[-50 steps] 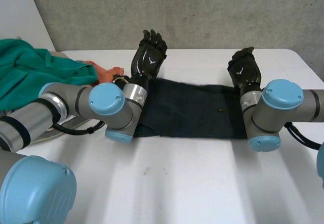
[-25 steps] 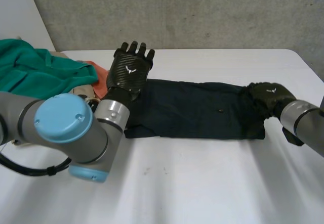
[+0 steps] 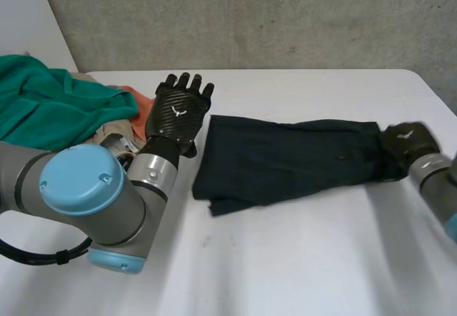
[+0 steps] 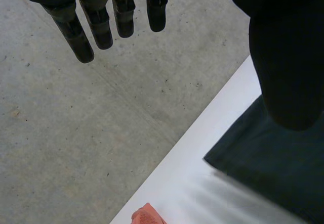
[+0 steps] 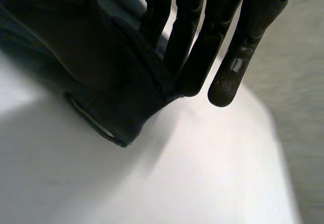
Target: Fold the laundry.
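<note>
White table: long dark cloth, right hand pinching its end; left hand splayed.

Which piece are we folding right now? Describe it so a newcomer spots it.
On the white table, look at the middle. There lies a long dark navy cloth folded into a flat strip, one end pinched by the fingers of the right hand. Unlike the crumpled green cloth heap and the orange cloth at the far left, it is dark and spread flat.

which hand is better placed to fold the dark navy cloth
Right: the right hand pinches an end of the dark navy cloth between fingers and thumb; the left hand hovers open beside the other end.
</note>
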Robot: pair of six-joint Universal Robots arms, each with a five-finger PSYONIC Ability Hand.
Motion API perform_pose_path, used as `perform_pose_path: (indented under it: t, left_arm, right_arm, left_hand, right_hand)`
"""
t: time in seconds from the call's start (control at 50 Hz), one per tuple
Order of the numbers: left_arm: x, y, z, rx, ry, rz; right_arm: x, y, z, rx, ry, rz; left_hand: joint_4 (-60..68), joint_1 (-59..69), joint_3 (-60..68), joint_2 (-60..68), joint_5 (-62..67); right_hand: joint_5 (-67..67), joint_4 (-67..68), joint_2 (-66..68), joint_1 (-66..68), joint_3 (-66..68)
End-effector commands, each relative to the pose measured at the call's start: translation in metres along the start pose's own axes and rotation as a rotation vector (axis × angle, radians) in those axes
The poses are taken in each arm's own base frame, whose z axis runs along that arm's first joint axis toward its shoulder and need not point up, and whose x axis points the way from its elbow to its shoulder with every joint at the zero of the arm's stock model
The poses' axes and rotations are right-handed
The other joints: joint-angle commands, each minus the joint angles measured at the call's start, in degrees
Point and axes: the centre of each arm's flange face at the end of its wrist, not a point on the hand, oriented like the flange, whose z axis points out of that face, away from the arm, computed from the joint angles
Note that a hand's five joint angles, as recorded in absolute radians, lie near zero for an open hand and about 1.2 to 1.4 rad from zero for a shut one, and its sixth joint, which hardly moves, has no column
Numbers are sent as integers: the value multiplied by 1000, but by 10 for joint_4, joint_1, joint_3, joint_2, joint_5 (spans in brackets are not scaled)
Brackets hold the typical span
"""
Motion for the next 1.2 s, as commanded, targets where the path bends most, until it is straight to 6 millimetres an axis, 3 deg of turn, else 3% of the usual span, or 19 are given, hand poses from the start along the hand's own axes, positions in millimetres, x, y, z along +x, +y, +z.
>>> perform_pose_path:
  t: [0.02,0.08,0.14,0.16,0.22,0.24,0.28,0.4,0.48,0.52,0.56,0.58,0.6,0.74,0.78,0.86,1.0,1.2]
  left_arm:
    - [-8,-12,-6,21,-15,-3]
    - [-9,-14,-8,24,-16,-5]
    - [-10,-16,-10,26,-17,-5]
    - [-11,-17,-10,30,-20,-6]
    - [-12,-19,-9,34,-23,-7]
    - [-12,-19,-9,36,-24,-7]
    - [-13,-20,-8,39,-29,-7]
    - [-17,-26,-2,61,-44,-10]
    - [-17,-30,4,77,-56,-16]
    - [-19,-35,7,88,-70,-26]
    - [-21,-38,14,94,-89,-48]
    - [-22,-38,17,92,-95,-56]
    - [-21,-38,19,86,-95,-64]
    - [-9,-51,39,61,-36,-167]
    - [-2,-51,46,39,-10,-210]
    - [22,-56,51,11,65,-272]
    - [66,-42,53,-63,220,-299]
    - [79,6,46,-254,208,-265]
  right_arm:
    - [29,-14,-13,39,91,-276]
    - [33,-17,-11,51,109,-386]
    - [15,-38,-12,170,89,-540]
    - [-8,-57,-18,286,50,-613]
    - [-41,-82,-29,467,-10,-690]
    - [-62,-94,-39,573,-56,-714]
    - [-82,-101,-48,665,-114,-724]
    - [-157,-84,-71,823,-400,-736]
    - [-176,-79,-79,841,-475,-718]
    - [-177,-80,-81,835,-486,-696]
    - [-175,-79,-78,784,-506,-602]
    - [-172,-80,-77,766,-507,-566]
    - [-168,-82,-75,741,-500,-521]
    - [-78,-126,-65,569,-341,210]
    - [-54,-125,-60,502,-324,381]
    - [-32,-115,-50,369,-317,474]
    - [-38,-103,-25,210,-349,475]
    - [-63,-68,13,8,-435,492]
  left_hand:
    - [-17,-9,-20,-17,-27]
    - [-17,-9,-20,-17,-27]
    - [-17,-9,-20,-17,-27]
    - [-17,-9,-20,-17,-27]
    - [-17,-9,-20,-17,-27]
    - [-17,-9,-20,-17,-27]
    - [-17,-9,-20,-17,-27]
    - [-17,-9,-20,-17,-27]
    - [-17,-9,-20,-17,-27]
    - [-17,-9,-20,-17,-27]
    - [-17,-9,-20,-17,-27]
    - [-17,-9,-20,-17,-27]
    - [-17,-9,-20,-17,-27]
    - [-13,-5,-16,-13,-23]
    - [-13,-5,-16,-13,-23]
    - [-11,-3,-14,-11,-22]
    - [17,25,14,17,7]
    - [19,27,16,19,9]
  right_hand:
    - [162,120,130,291,123]
    - [162,120,130,291,123]
    - [162,120,130,291,123]
    - [162,120,130,291,123]
    - [162,120,130,291,123]
    - [162,120,130,291,123]
    - [162,120,130,291,123]
    - [162,120,130,291,123]
    - [162,120,130,291,123]
    - [83,40,51,212,44]
    - [-389,-431,-421,-260,-427]
    - [-519,-561,-551,-390,-558]
    - [-538,-580,-570,-409,-577]
    - [-538,-580,-570,-409,-577]
    - [-538,-580,-570,-409,-577]
    - [-538,-580,-570,-409,-577]
    - [-538,-580,-570,-409,-577]
    - [-538,-580,-570,-409,-577]
